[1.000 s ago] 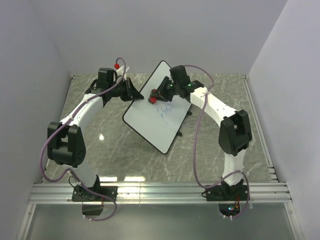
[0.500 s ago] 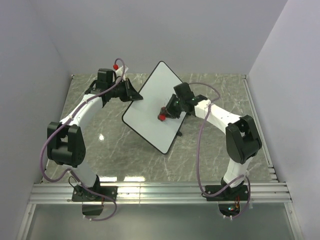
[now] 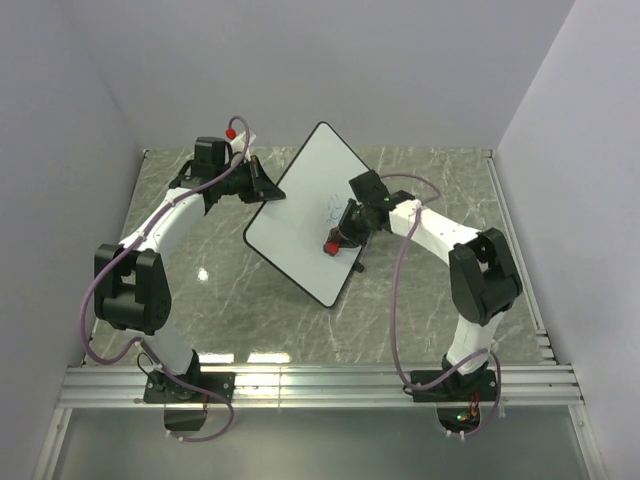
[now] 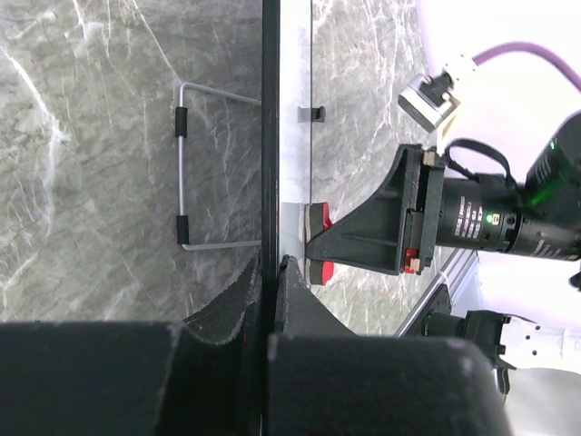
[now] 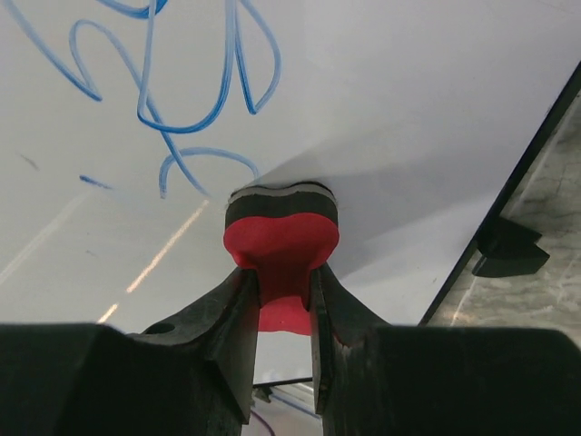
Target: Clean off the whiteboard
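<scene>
Right hand [image 3: 337, 241] is clamping the red eraser [image 5: 281, 238], one finger on each side of its narrow waist, with the dark felt face pressing on the whiteboard [image 3: 300, 225]. Left hand [image 3: 271, 190] is pinching shut on the board's black rim at its left edge, fingers on both faces.

Board is sitting diagonally mid-worktop [image 3: 430, 290], one corner pointing at the back wall and the opposite one toward the arm bases. Eraser is working near the board's right edge, just below the blue scribble [image 5: 195, 91]. White surface is lying open to its left and toward the near corner, and the rim is running close on its right. Marble is showing all round the board, with side walls standing well apart from it.

Count: two arms, two hands, one board, one eraser, one scribble patch, one wire stand [image 4: 182, 173] behind the board, one black foot [image 5: 510, 247] showing.

Overhead, the scribble is reading faint and small, and the right wrist view is cutting off its top. Left wrist view is catching the board edge-on, so no marks are readable there. Board's tilt is hard to judge.
</scene>
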Controlling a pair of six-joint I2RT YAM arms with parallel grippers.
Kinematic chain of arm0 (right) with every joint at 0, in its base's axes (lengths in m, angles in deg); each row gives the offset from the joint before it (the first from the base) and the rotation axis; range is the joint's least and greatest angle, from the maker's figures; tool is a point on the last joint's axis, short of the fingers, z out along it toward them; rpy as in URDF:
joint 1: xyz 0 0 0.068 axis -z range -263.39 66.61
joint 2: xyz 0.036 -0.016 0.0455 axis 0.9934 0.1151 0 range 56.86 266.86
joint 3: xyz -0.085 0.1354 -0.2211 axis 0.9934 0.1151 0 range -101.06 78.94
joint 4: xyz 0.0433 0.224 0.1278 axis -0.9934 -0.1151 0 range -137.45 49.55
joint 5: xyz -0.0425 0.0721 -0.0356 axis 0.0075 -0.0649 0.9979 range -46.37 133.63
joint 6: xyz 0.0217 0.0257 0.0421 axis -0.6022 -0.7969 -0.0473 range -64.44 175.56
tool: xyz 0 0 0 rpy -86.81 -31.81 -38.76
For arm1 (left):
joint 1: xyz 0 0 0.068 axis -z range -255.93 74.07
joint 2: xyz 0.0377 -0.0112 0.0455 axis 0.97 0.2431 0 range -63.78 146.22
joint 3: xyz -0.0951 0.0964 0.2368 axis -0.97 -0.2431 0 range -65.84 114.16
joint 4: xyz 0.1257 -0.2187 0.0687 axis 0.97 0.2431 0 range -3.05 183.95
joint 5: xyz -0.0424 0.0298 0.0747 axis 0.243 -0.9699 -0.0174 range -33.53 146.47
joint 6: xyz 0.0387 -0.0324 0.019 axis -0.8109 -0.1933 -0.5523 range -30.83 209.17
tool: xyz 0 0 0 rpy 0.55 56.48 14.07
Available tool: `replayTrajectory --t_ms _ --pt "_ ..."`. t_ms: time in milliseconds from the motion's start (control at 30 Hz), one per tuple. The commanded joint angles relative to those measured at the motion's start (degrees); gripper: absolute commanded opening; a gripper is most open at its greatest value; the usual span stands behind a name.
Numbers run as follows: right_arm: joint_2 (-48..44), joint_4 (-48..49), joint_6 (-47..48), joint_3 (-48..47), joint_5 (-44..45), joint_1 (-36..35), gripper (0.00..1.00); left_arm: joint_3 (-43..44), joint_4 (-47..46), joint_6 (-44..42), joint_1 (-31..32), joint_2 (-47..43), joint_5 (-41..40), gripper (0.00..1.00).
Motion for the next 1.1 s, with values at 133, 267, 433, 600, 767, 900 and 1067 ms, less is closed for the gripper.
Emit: replayTrajectory --t_ms 133,267,433,600,767,900,1067 --pt "13.55 -9.19 2.71 -21.28 0.76 1.62 0.00 -1.34 0.93 -4.48 1.08 -1.85 -2.44 0.00" --pt "20.31 -13.59 2.09 -35.78 -0.04 4.08 0.00 -2.13 1.11 -4.39 0.99 -2.91 -2.44 0.00" --pt "22.79 -10.54 -2.47 -36.79 -2.66 7.69 0.00 -3.88 1.29 -4.66 0.99 -4.40 -2.61 0.00" --pt "21.56 -2.72 -7.39 -29.76 -5.92 9.45 0.00 -5.47 1.37 -4.75 0.99 -5.28 -2.53 0.00" --pt "19.37 4.33 -6.97 -22.13 -8.74 7.62 0.00 -5.56 1.37 -4.83 1.08 -5.46 -2.79 0.00" --pt "15.77 7.76 -7.57 -13.77 -10.14 4.45 0.00 -4.42 1.64 -4.83 1.08 -4.40 -2.53 0.00" --pt "8.03 14.43 -9.24 -0.59 -12.43 -1.78 0.00 -3.45 1.73 -4.83 1.08 -3.26 -2.17 0.00"
